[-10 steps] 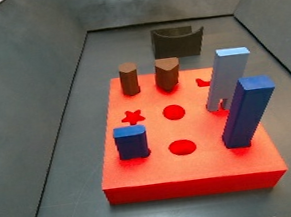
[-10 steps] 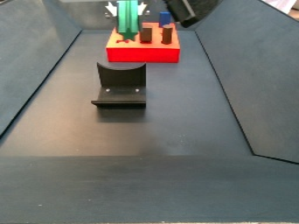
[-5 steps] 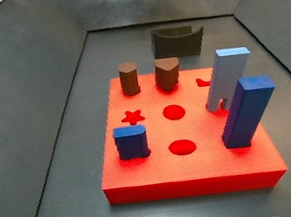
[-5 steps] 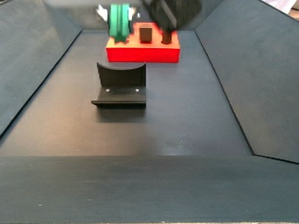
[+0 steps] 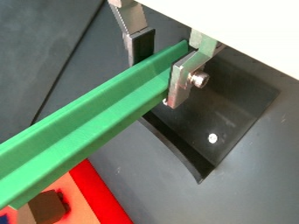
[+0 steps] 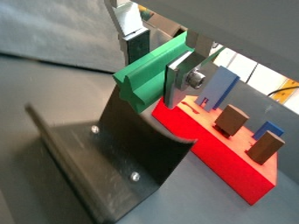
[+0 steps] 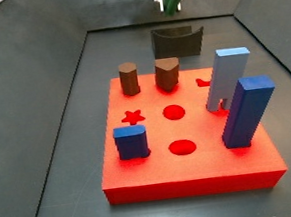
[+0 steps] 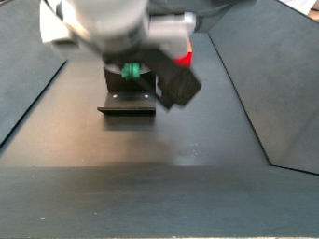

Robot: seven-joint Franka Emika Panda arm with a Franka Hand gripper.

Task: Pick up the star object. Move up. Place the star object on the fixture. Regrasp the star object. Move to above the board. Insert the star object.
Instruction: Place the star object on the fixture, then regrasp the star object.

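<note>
No writing is legible anywhere; the gripper (image 5: 162, 63), clenched on the one green star object (image 5: 87, 131), holds it just above the fixture (image 6: 111, 162), beyond which the red board (image 7: 187, 145) carries two brown pegs (image 7: 148, 76) and three blue blocks (image 7: 247, 110).

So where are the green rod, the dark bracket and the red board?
star object (image 5: 93, 127), wrist view, its ridged side.
fixture (image 6: 111, 166), wrist view, its sloping face.
board (image 7: 185, 181), side view, its front edge.
</note>
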